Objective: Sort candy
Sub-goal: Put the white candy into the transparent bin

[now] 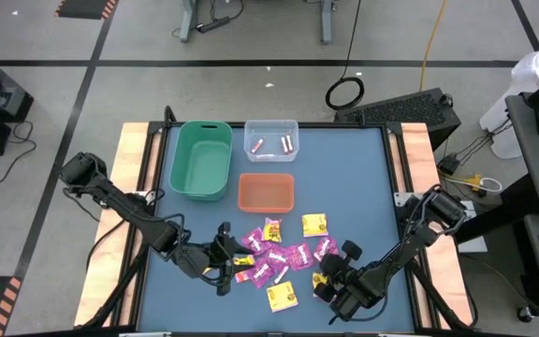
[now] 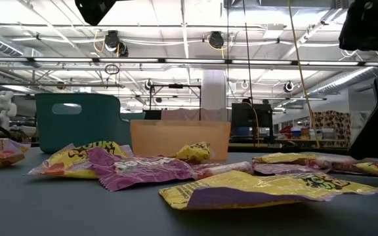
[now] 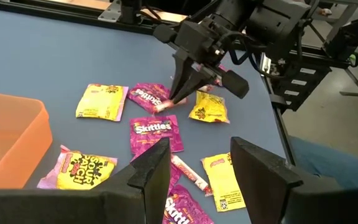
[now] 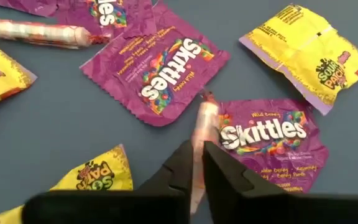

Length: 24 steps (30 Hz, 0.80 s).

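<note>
Blue tabletop (image 1: 363, 187) with candy (image 1: 284, 257) scattered near its front edge, in front of an orange bin (image 1: 267, 192); green bin (image 1: 202, 159) and clear bin (image 1: 270, 139) sit farther back, clear one holding a few pale sticks. Right claw (image 4: 197, 163) is down in the pile, fingers pinched nearly closed on a pale pink stick (image 4: 204, 121) lying between purple packets. Left claw (image 3: 194, 171) hovers at the pile's left edge, fingers parted, holding nothing.

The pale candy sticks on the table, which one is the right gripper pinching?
The stick lying across a Skittles packet, clamped between the right gripper fingers; the other stick lies free.
</note>
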{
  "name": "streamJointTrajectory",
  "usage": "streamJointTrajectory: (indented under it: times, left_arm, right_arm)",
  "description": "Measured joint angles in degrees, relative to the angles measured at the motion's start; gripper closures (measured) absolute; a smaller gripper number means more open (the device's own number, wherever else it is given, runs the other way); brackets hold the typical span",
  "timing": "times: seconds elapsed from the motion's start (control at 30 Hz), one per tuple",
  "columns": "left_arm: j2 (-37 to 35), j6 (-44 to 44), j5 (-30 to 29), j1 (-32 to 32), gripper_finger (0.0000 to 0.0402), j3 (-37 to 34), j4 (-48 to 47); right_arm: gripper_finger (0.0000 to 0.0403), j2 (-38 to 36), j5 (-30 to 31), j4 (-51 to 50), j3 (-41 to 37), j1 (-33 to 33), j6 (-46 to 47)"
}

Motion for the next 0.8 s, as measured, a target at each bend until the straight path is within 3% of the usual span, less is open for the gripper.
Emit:
streamJointTrajectory:
  times: [0.23, 0.4, 0.53, 0.8]
  left_arm:
    - [0.0, 0.1, 0.0, 0.0, 0.0228, 0.0, 0.0]
    - [0.0, 0.1, 0.0, 0.0, 0.0228, 0.0, 0.0]
    - [0.0, 0.1, 0.0, 0.0, 0.0228, 0.0, 0.0]
    - [0.0, 0.1, 0.0, 0.0, 0.0228, 0.0, 0.0]
  right_arm:
    - [0.0302, 0.1, -2.9, 0.0, 0.0, 0.0, 0.1]
    - [0.0283, 0.2, -3.3, 0.4, 0.0, 0.0, -0.2]
    - [0.0300, 0.8, -6.6, 0.4, 0.0, -0.5, -0.9]
    - [0.0366, 1.7, -6.4, 0.5, 0.1, -0.6, -2.4]
